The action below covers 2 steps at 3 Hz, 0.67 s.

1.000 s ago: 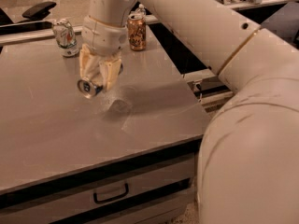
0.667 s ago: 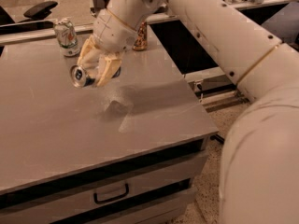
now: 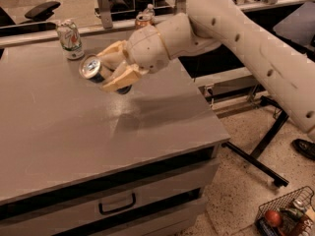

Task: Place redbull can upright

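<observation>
The redbull can (image 3: 94,69) is slim and blue with a shiny silver end facing left toward the camera. It is tilted partway between lying and upright, held in the air above the grey table (image 3: 74,132). My gripper (image 3: 109,70) is shut on the can, its cream fingers (image 3: 120,78) wrapped around the body. The arm reaches in from the right. The can's shadow falls on the table below it.
A white-and-green can (image 3: 70,39) stands upright at the table's back left. An orange-brown can (image 3: 143,20) stands at the back edge, partly behind my arm. A drawer handle (image 3: 117,204) is on the table's front. A wire basket (image 3: 288,215) sits on the floor at lower right.
My arm has swung round and lifted, so the can is now turned partway upright, its silver end pointing left, higher above the table than before.
</observation>
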Motion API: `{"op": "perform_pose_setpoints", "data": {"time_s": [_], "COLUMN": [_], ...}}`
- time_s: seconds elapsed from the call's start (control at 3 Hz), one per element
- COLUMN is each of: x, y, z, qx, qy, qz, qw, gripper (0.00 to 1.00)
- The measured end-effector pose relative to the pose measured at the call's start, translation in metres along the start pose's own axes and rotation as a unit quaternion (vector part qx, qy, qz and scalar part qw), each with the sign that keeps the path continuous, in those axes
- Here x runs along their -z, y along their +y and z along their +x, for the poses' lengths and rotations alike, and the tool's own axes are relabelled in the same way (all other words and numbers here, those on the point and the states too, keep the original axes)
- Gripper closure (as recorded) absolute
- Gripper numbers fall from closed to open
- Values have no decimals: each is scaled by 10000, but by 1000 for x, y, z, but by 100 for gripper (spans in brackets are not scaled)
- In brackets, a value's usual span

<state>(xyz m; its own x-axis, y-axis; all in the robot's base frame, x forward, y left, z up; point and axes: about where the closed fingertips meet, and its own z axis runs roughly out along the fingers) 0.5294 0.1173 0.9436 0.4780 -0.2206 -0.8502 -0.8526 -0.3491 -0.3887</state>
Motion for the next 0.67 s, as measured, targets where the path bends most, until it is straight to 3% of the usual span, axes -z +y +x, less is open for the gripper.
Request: {"op": "perform_pose_setpoints", "data": {"time_s": [0.33, 0.67], "x": [39, 54], "y": [3, 8], "z": [3, 16], "qx": [-707, -1232], "qy": [-578, -741], "qz": [1069, 1487], "qw": [9901, 9784], "gripper": [100, 100]}}
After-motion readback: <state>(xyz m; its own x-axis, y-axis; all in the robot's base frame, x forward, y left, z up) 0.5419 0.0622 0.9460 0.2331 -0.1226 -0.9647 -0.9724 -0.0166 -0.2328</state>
